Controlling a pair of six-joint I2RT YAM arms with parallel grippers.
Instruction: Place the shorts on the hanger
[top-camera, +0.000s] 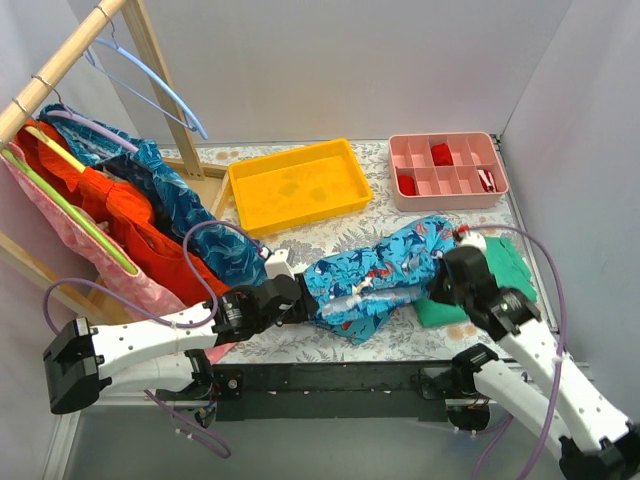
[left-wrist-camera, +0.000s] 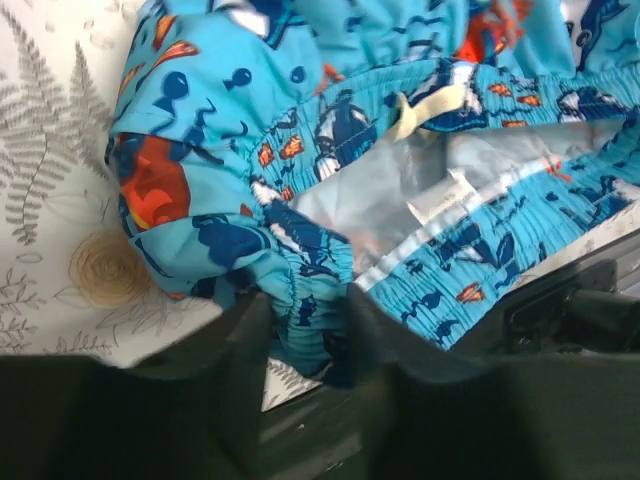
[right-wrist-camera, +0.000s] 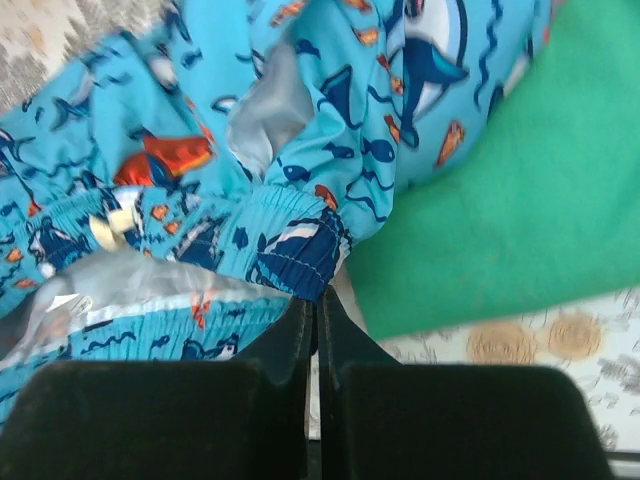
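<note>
The shorts (top-camera: 385, 270) hang crumpled above the patterned table between my two arms, waistband toward me, white lining showing. My left gripper (top-camera: 300, 298) is at their left end; in the left wrist view it (left-wrist-camera: 305, 330) is opening around a bunched fold of the shorts' (left-wrist-camera: 330, 180) waistband. My right gripper (top-camera: 438, 285) is at their right end; in the right wrist view its jaws (right-wrist-camera: 316, 295) are almost closed, pinching the edge of the shorts' (right-wrist-camera: 300, 250) waistband. The light-blue hanger (top-camera: 160, 85) hangs from the wooden rail at the far left.
A wooden clothes rack (top-camera: 60, 55) at left holds red, pink and teal garments on other hangers. A yellow tray (top-camera: 300, 185) and a pink compartment box (top-camera: 447, 170) stand at the back. A green folded cloth (top-camera: 500, 265) lies under the shorts' right end, also in the right wrist view (right-wrist-camera: 500, 180).
</note>
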